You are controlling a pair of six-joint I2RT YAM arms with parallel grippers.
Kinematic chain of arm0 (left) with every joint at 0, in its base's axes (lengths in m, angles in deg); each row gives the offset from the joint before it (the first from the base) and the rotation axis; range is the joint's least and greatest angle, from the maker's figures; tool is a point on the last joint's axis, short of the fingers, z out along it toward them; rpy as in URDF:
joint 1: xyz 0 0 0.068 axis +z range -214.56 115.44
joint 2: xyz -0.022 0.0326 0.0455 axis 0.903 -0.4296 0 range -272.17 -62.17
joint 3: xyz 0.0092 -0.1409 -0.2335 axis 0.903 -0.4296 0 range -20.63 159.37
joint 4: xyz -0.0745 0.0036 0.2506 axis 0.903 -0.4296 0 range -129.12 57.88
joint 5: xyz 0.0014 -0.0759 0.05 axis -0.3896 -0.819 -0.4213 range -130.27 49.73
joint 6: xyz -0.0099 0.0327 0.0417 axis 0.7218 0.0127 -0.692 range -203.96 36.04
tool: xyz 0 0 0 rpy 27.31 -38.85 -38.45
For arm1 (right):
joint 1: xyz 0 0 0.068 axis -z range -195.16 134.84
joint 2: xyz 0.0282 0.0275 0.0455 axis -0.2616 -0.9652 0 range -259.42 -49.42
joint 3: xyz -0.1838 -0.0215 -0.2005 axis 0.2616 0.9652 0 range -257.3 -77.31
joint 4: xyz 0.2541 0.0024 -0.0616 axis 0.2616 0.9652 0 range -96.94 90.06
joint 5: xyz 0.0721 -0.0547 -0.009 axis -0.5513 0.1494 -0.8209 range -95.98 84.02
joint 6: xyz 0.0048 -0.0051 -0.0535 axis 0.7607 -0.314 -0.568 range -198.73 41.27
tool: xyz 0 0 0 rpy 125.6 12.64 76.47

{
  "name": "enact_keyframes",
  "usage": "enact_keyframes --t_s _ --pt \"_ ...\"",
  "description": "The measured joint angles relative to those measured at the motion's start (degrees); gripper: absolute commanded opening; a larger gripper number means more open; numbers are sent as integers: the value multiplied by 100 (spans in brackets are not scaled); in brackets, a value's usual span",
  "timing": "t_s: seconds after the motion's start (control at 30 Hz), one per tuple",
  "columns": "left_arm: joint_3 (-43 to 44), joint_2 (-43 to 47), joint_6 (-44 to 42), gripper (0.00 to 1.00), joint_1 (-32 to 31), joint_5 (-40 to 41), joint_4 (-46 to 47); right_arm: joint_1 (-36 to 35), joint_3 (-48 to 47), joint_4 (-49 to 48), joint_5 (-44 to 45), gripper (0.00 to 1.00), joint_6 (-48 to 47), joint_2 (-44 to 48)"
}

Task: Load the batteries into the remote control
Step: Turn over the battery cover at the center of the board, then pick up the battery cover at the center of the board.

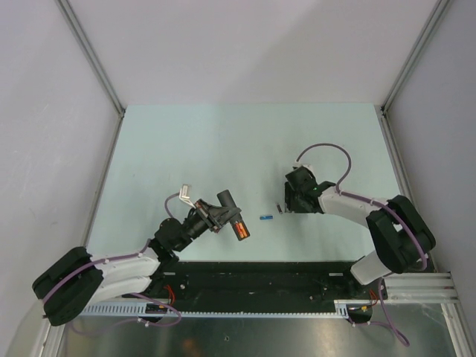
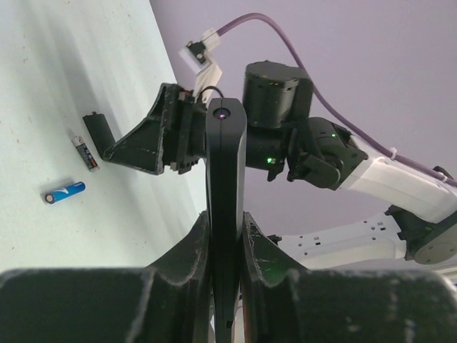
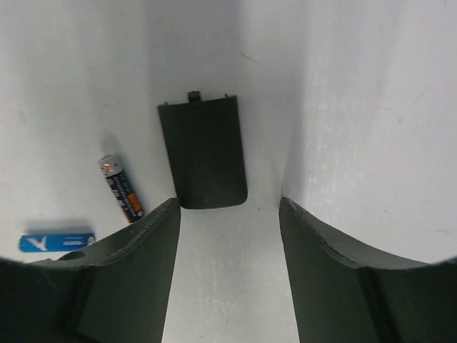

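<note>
we see the left hand (image 1: 222, 216) clamped tight on the remote control (image 1: 227, 201), which it holds up off the bench (image 1: 223, 141) at the near left. from above, the remote control tilts to the right, and its open recess faces up with two orange-red batteries (image 1: 242, 231) seated at its lower end. in the left wrist view the remote control (image 2: 226, 200) stands edge-on, pinched between the two fingers (image 2: 191, 261), with a small lens at its far tip.

the right hand (image 3: 228, 204) is at the right of the bench, low over the surface, with its fingers (image 3: 139, 264) spread wide and nothing between them. just ahead of its fingertips a flat black battery cover (image 3: 205, 150) lies on the bench, its small tab pointing away from the hand. its near end reaches the gap between the fingertips, and we cannot tell whether they touch it.

two loose cells lie on the bench between the hands. the blue battery (image 1: 265, 217) rests about midway between them, well apart from the remote control. the dark battery (image 3: 120, 188), with an orange band and a metal cap, lies just left of the battery cover in the right wrist view. it is close to the right hand's left finger but apart from the blue battery (image 3: 56, 242). from the left wrist we see the same row: blue battery (image 2: 64, 191), dark battery (image 2: 86, 152), battery cover (image 2: 98, 132), with the right hand (image 2: 153, 139) beside the cover.
</note>
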Motion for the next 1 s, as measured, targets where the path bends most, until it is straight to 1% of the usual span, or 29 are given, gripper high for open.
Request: enact_keyframes --t_s 0.2,0.53,0.67,0.7,0.77,1.0 --pt "0 114 -2 0 -4 22 2 -105 -149 114 286 61 63 -212" --pt "0 190 -2 0 -7 26 0 -205 -446 131 476 62 61 -570" --pt "0 195 -4 0 -7 28 0 -199 -476 120 472 59 59 -605" --pt "0 195 -4 0 -7 28 0 -199 -487 120 472 57 59 -616" --pt "0 195 -4 0 -7 26 0 -192 -531 118 459 55 52 -660" --pt "0 195 -7 0 -7 28 0 -188 -667 116 424 55 -52 -793"
